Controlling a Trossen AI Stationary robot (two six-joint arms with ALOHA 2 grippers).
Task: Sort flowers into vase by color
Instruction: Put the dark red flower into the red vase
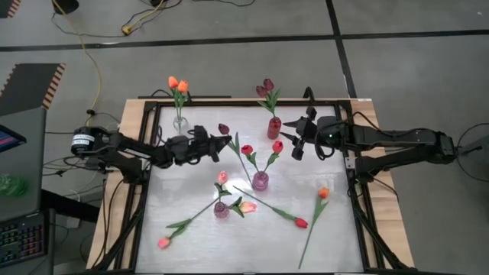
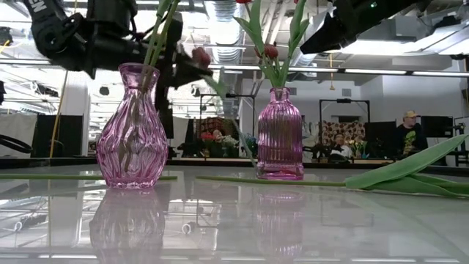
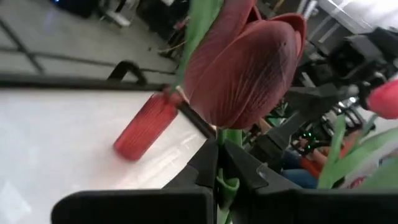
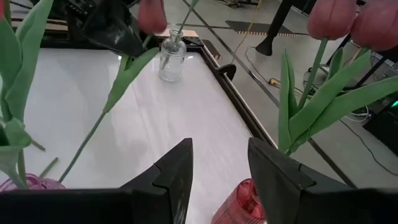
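**Left gripper holds a dark maroon tulip above the table**

Seen from above, a white table [image 1: 191,244] holds several small vases and scattered artificial tulips. The left gripper [image 1: 216,143] reaches in from the left side, its fingers [image 3: 202,165] closed tightly around the green stem of a dark maroon tulip [image 1: 224,129]. The stem trails down toward the middle of the table. The bloom sits just past the fingertips, lifted off the surface.

The right gripper [image 1: 296,145] hovers at the far right part of the table, its fingers [image 4: 177,171] spread apart and holding nothing. It hangs just beside a red vase [image 1: 273,127] that holds two maroon tulips.

A clear vase [image 1: 179,122] at the far left holds two orange tulips [image 1: 177,82]. A pink vase [image 1: 260,180] in the middle holds two red tulips [image 1: 262,147]. Another pink vase [image 1: 221,209] nearer the front holds two pink tulips [image 1: 222,177].

Loose on the table lie a red tulip [image 1: 301,223], an orange tulip [image 1: 323,193] and a pink tulip [image 1: 163,243].
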